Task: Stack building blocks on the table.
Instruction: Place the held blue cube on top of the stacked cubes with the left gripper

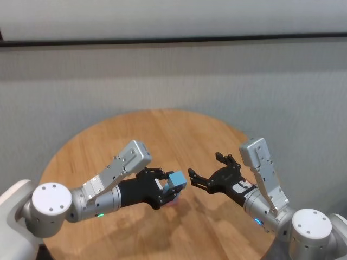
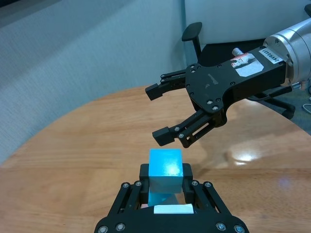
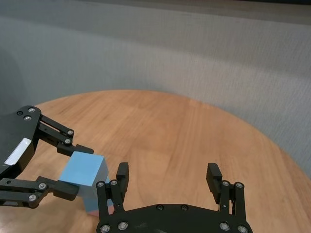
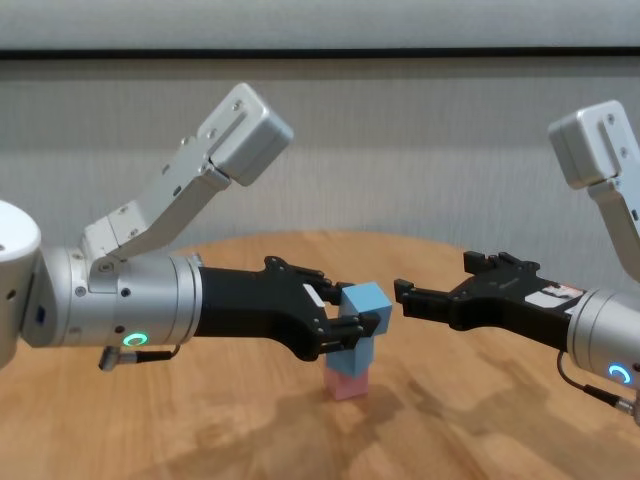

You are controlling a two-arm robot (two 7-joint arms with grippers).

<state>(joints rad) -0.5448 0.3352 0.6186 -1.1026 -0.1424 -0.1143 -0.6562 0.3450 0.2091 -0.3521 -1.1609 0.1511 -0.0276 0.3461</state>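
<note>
Left gripper (image 4: 345,322), low over the near-centre of the table (image 1: 179,130), is clamped on a light blue cube (image 4: 366,299), fingers pressing its two sides. Chest view shows what the head view barely gives: a pink cube (image 4: 348,384) standing on the tabletop directly under the held blue one, w/ what looks like another pale blue block between them, mostly hidden by the fingers, so can't say if the held cube rests on it or hangs just above. In the head view only a sliver of pink shows below the blue cube (image 1: 177,180).

Left wrist view looks along its own fingers (image 2: 146,177) at the cube's bright top face (image 2: 165,162); nothing of the pink block is clear there.

Right gripper (image 4: 432,285) hovers just beside the stack on the robot's right, jaws spread wide, holding nothing, not touching the cube. Left wrist view shows it best, both fingers apart above the wood (image 2: 163,112). Right wrist view shows the blue cube (image 3: 83,170) gripped by the other arm, a pink edge beneath, then bare planks out to the table's far rim.
</note>
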